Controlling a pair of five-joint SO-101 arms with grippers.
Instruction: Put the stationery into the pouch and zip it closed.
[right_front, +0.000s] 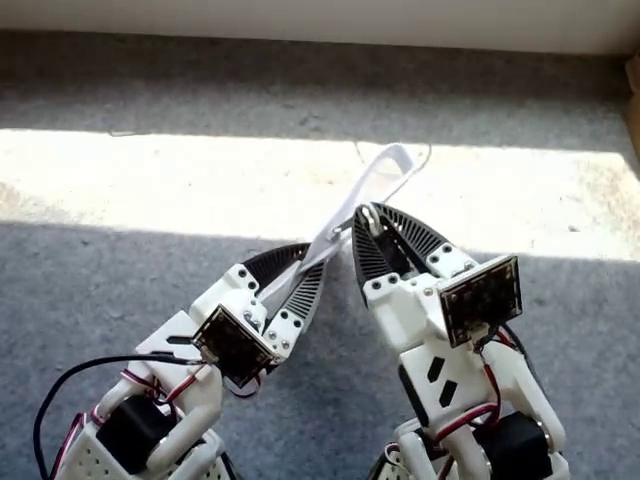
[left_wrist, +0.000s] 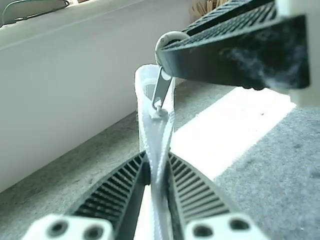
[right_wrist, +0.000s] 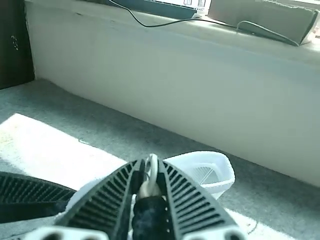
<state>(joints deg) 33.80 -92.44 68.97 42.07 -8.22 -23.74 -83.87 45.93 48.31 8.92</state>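
Observation:
A white mesh pouch (right_front: 385, 170) hangs edge-up between the two grippers above the grey carpet. My left gripper (right_front: 316, 258) is shut on the pouch's near end, and in the left wrist view its fingers pinch the pouch's (left_wrist: 144, 107) zippered edge at the gripper (left_wrist: 158, 161). The metal zipper pull (left_wrist: 162, 86) rises to a ring held by my right gripper (left_wrist: 172, 42). In the right wrist view that gripper (right_wrist: 150, 167) is shut on the ring of the zipper pull (right_wrist: 151, 175), with the pouch (right_wrist: 210, 172) just beyond it. The pouch's contents are hidden.
Grey carpet (right_front: 120, 290) lies under both arms, crossed by a bright sunlit band (right_front: 170, 180). A white wall base (right_wrist: 200, 75) runs along the far side, with cables on the ledge above it.

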